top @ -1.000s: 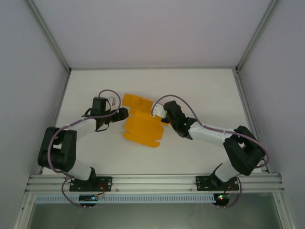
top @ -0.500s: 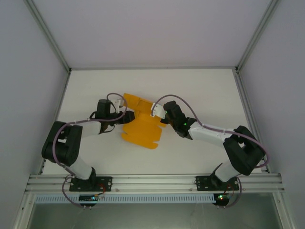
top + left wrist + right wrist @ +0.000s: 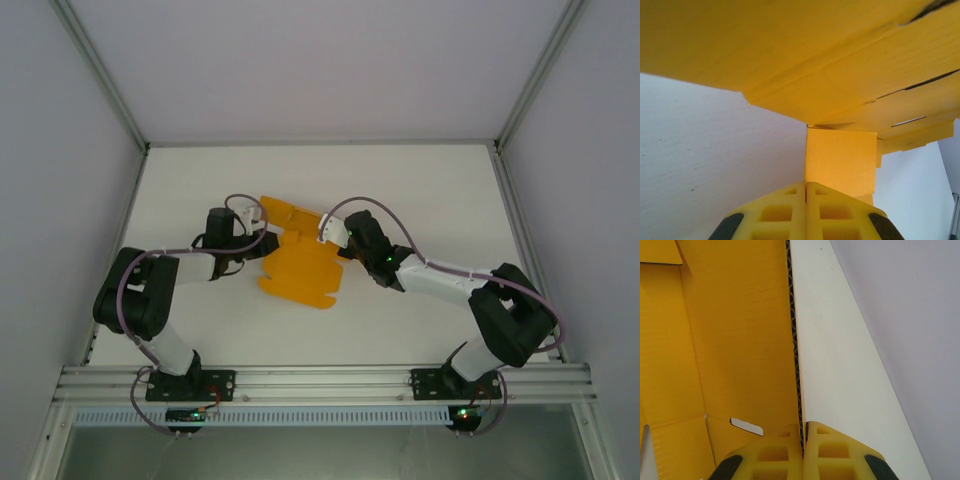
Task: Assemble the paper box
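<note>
Top external view: the paper box (image 3: 300, 268) lies about mid-tabletop (image 3: 420, 190), a little toward the left edge. It is a part-folded orange-yellow sheet, not yet a closed box, and it sits between the two claws.

Change noted: a second ago the left claw (image 3: 262, 240) stood wide open just off the sheet's left side. It has since moved in and closed, and now sits at the card's left edge with its jaws together. In the left wrist view the fingertips meet with no gap, and a small flap (image 3: 840, 160) runs down to the seam between them. This reads as a pinch on that flap, though the contact line itself is hidden by the pads.

The right claw (image 3: 338, 243) is unchanged — fully closed on the right side wall. In the right wrist view the wall's corrugated edge (image 3: 795, 365) runs straight into the seam between the fingers, and the wall stands up off the tabletop.

The sheet itself has hardly shifted during the left arm's approach.

Judgement: the box is now held on both sides, so the left grasp looks complete. Next is probably to fold the left flap up or inward while the right claw braces the wall. Assembly is at an early-to-middle stage, with the remaining flaps lying open.

Risk: the card is thin and the left pinch is shallow, so the flap could slip out or crease off its score line.
</note>
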